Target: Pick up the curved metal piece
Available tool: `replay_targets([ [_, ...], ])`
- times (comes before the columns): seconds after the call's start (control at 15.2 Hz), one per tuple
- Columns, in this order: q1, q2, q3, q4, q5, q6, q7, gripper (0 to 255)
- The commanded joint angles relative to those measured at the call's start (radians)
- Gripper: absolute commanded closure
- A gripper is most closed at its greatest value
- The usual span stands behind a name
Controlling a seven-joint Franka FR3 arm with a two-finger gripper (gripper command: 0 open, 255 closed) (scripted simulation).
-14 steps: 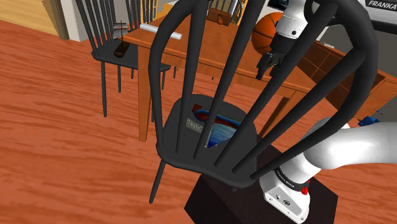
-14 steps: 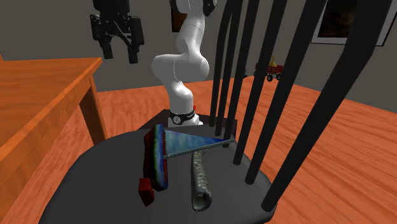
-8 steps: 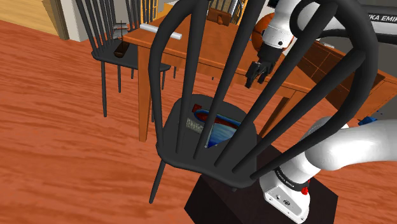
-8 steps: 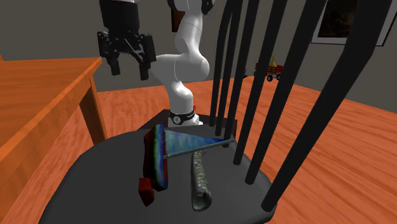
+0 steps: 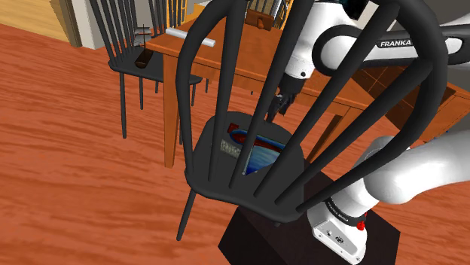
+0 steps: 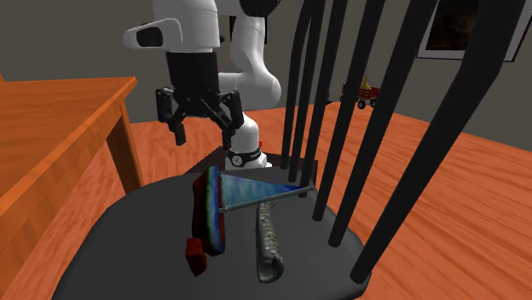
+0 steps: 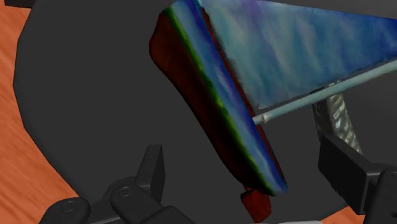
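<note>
Surface: black chair seat [image 6: 128, 230], dark and matte, standing on a red-orange wood floor [image 5: 60, 113].

Second exterior view, left to right:
- A wooden table [image 6: 51, 119] at the left edge.
- The gripper [image 6: 204, 136] at upper centre, above the seat, jaws spread apart and empty.
- A red-and-blue strip [image 6: 213, 213] on the seat, with a blue pennant on a thin rod [image 6: 256, 186].
- The curved metal piece [image 6: 268, 243] at lower centre, flat on the seat, just right of the strip and near the chair spindles [image 6: 341, 128].
- A grey wall behind, with a small toy wagon [image 6: 362, 92] far off.

Hidden: in the shoulder view the spindles cross the seat, so the piece can only partly be made out. In the wrist view one finger [image 7: 347, 165] covers part of it.

Writing: "FRANKA" on the arm link [image 5: 395, 44], upper right in the shoulder view.
</note>
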Motion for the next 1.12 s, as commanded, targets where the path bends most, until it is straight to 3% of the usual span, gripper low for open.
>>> replay_targets([
  [0.0, 0.03, 0.032, 0.019, -0.028, 0.022, 0.064, -0.007, 0],
  [0.66, 0.165, 0.299, 0.118, -0.05, 0.111, 0.364, -0.048, 0],
  [1.06, 0.166, 0.36, 0.125, -0.077, 0.113, 0.452, -0.049, 0],
])
